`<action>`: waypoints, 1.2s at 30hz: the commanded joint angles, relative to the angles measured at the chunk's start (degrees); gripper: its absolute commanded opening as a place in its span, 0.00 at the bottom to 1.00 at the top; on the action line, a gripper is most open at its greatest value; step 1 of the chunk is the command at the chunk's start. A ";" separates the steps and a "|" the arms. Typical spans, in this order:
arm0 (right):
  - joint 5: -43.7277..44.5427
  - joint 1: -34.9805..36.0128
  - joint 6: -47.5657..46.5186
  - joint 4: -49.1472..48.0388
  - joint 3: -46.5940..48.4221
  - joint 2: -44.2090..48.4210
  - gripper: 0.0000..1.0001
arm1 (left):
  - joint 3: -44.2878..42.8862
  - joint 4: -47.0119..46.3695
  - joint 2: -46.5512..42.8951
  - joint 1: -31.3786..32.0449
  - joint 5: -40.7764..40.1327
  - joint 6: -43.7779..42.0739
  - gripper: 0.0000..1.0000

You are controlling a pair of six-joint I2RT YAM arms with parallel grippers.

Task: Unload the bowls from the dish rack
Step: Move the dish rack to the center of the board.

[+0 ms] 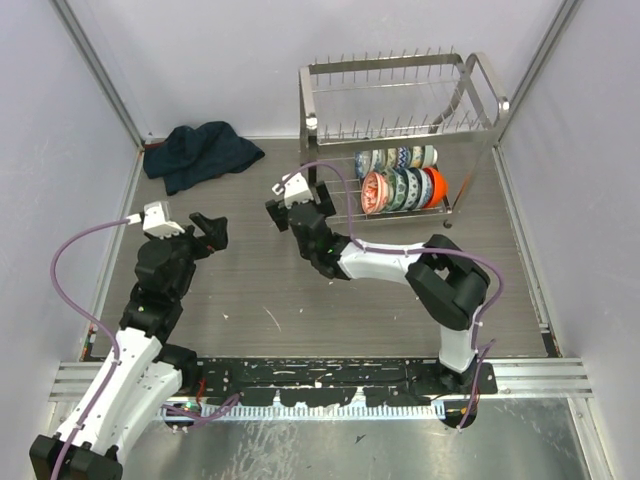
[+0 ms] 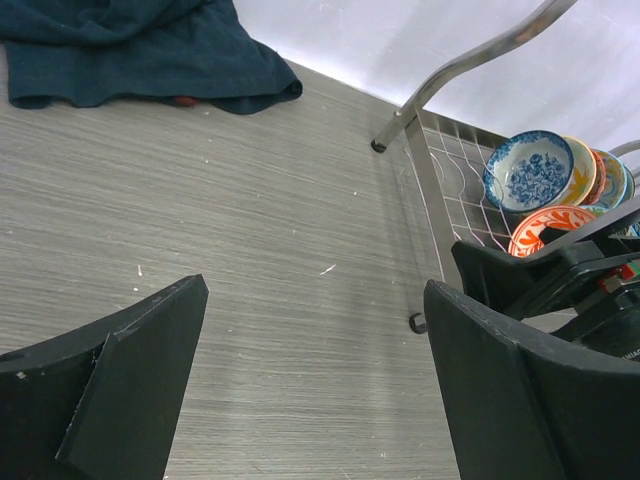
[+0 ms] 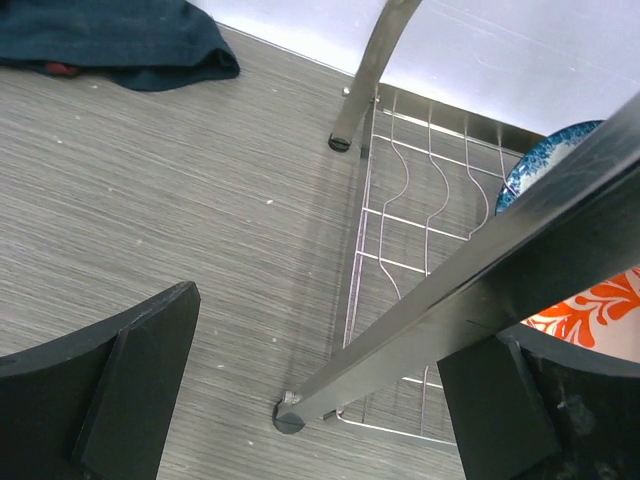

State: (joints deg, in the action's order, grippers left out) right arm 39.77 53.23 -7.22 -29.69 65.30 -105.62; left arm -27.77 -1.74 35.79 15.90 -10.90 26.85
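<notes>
Hovering on the left, the left gripper hangs open over the table, holding nothing. The right gripper is open too and empty, close to the left end of the dish rack. The bowls stand on edge in two rows on its lower tier — none is out yet. My worry: the frame tube crosses between the right fingers, so a straight reach could hook it and drag the rack — or knock bowls together.

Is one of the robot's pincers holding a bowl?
No, the left pincer and the right pincer are open and empty; the bowls sit in the dish rack.
</notes>
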 commanded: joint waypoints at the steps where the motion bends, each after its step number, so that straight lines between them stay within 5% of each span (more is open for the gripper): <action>1: -3.91 5.10 -0.02 -4.79 6.52 -1.84 1.00 | -2.77 1.23 -1.06 0.04 -1.61 -1.51 0.98; 19: 0.93 8.47 6.18 0.94 26.51 -14.81 1.00 | -5.16 12.58 -7.17 0.04 -14.82 -2.44 0.98; 36: 6.87 8.57 5.74 -3.56 4.86 4.30 1.00 | -5.59 13.80 -8.37 0.07 -15.91 -1.28 0.98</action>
State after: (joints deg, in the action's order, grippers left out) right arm 45.15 61.80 -1.91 -28.62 74.81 -109.86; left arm -31.14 11.94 27.73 15.90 -26.57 25.34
